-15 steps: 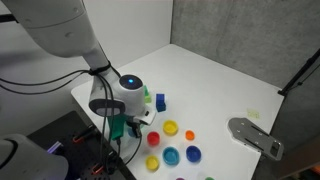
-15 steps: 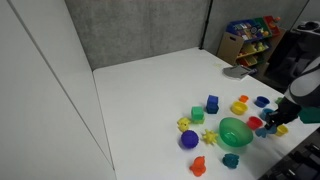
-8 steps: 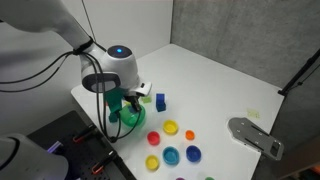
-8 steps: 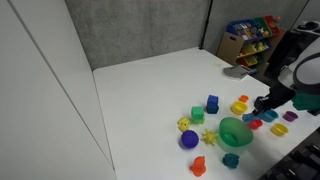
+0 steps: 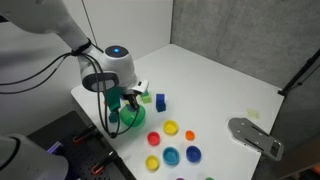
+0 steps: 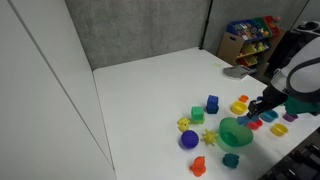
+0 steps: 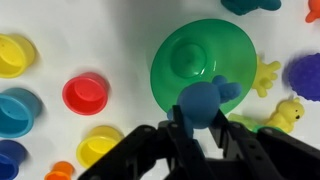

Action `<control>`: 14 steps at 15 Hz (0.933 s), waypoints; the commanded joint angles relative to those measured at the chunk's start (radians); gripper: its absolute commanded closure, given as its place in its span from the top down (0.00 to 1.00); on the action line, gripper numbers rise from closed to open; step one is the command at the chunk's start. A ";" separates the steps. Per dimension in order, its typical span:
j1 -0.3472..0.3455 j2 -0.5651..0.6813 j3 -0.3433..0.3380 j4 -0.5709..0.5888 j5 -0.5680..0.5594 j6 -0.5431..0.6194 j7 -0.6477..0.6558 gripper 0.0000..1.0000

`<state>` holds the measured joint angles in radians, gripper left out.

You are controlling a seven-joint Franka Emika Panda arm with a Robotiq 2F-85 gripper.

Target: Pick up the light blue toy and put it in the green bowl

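In the wrist view my gripper [image 7: 205, 120] is shut on the light blue toy [image 7: 206, 99], a small knobbly piece held between the black fingers. It hangs directly over the round green bowl [image 7: 195, 55], not touching it. In both exterior views the gripper [image 5: 124, 99] [image 6: 259, 105] is above and beside the green bowl [image 5: 131, 118] [image 6: 235, 132] near the table's edge. The toy can be made out in the second of those views, as a blue piece just under the fingers.
Round cup-like discs lie beside the bowl: red [image 7: 85, 92], yellow [image 7: 15, 55], blue [image 7: 18, 110]. A yellow star piece [image 7: 266, 76] and a purple toy [image 7: 305, 70] lie on its other side. A dark blue block [image 6: 212, 103] and a purple ball [image 6: 189, 139] stand nearby.
Over the last second the gripper has moved with the toy away from the coloured discs to a spot over the green bowl. Since half a second ago it has hardly moved.
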<state>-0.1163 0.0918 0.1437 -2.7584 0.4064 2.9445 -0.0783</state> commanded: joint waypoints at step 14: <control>0.022 0.359 -0.102 0.241 -0.170 0.077 0.056 0.10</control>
<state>-0.1140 0.4095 0.0868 -2.5653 0.2985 3.0050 -0.0664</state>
